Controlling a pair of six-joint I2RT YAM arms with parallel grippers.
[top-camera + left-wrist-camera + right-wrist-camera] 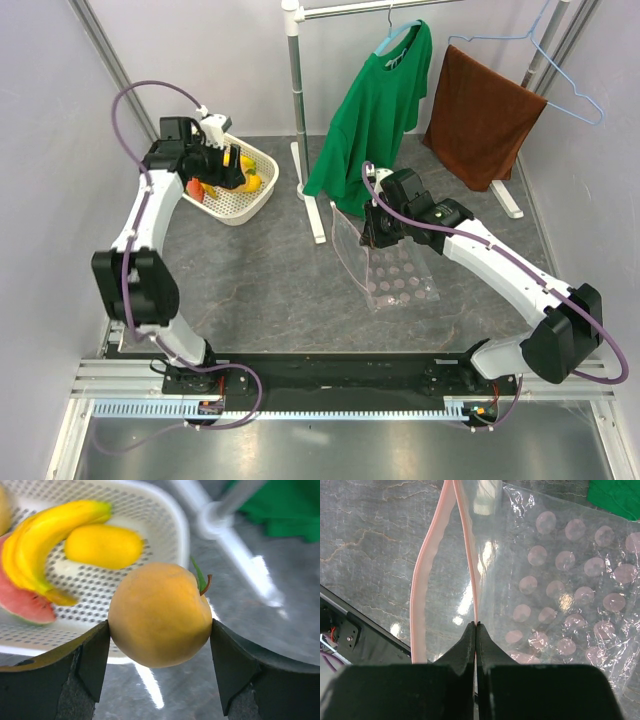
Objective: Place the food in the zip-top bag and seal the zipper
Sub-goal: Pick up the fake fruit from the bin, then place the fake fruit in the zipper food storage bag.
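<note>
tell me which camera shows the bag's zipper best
Right wrist: the zipper runs close up, its two pink strips parted, one pinched in the shut right gripper. Top external shows only a faint thin line at the edge of the bag. Left wrist does not show it.

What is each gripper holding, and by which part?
The left gripper holds the peach by its sides; the right gripper pinches the bag by one zipper lip.
</note>
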